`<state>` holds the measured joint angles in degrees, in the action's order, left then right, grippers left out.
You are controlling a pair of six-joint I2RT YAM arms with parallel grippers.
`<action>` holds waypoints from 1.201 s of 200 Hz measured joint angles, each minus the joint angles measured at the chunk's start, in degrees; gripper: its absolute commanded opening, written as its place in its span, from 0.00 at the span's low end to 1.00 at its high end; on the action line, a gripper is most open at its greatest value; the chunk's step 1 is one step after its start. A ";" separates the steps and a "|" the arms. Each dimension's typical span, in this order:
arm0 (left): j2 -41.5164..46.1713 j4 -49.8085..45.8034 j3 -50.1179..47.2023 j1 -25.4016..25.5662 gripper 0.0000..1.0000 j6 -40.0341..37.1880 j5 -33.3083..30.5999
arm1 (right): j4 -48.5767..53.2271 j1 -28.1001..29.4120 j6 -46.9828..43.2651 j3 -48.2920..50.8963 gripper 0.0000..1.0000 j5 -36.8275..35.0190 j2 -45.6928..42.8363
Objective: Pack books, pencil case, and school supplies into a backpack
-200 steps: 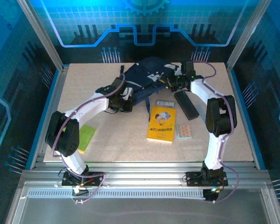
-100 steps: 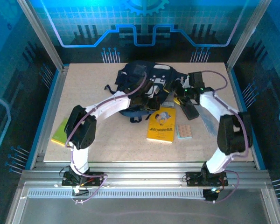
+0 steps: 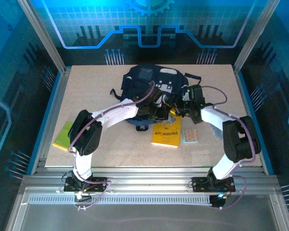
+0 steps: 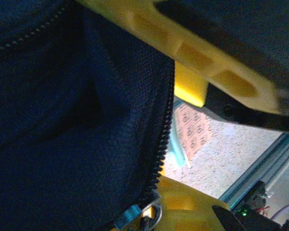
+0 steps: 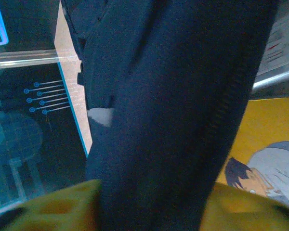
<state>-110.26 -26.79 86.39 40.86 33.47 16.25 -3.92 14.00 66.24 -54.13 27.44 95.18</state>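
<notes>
Speckled tabletop, blue booth. Both claws work at the near edge of the dark navy fabric backpack [image 3: 151,77]: left gripper [image 3: 160,111] clamped by its zipper, right gripper [image 3: 181,108] seemingly pinching a fold. The orange-yellow cartoon-cover book [image 3: 166,132] lies just before it. I'd spread the mouth evenly, without tugging.

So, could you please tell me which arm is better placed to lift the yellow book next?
Probably the right: the right pincer hangs over the yellow book at its far edge, though backpack fabric sits between its fingers. The left pincer is shut on the backpack's zipper edge.
</notes>
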 measured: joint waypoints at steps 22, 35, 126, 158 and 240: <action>0.92 -0.17 -2.03 -0.28 0.00 0.33 -0.37 | -0.85 0.63 1.49 0.02 0.00 -0.59 0.44; 1.97 -0.26 -3.54 -0.68 0.00 0.63 -0.37 | -0.79 0.61 1.38 0.02 0.00 -1.46 0.44; 16.41 -6.16 -21.51 -16.72 0.00 -2.10 2.69 | 4.52 0.74 -3.65 -4.02 0.00 -1.79 0.68; 16.50 -8.31 -21.88 -24.65 0.00 -7.19 4.85 | 8.07 0.74 -7.91 -7.08 0.00 -1.03 0.70; 24.92 -8.07 -24.02 -22.25 0.00 -7.78 4.09 | 16.09 -0.55 -18.51 -23.30 0.11 2.51 10.95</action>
<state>-85.34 -34.85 62.37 18.61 25.69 20.34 12.16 13.45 47.72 -77.43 29.95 106.13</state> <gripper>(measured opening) 0.080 0.073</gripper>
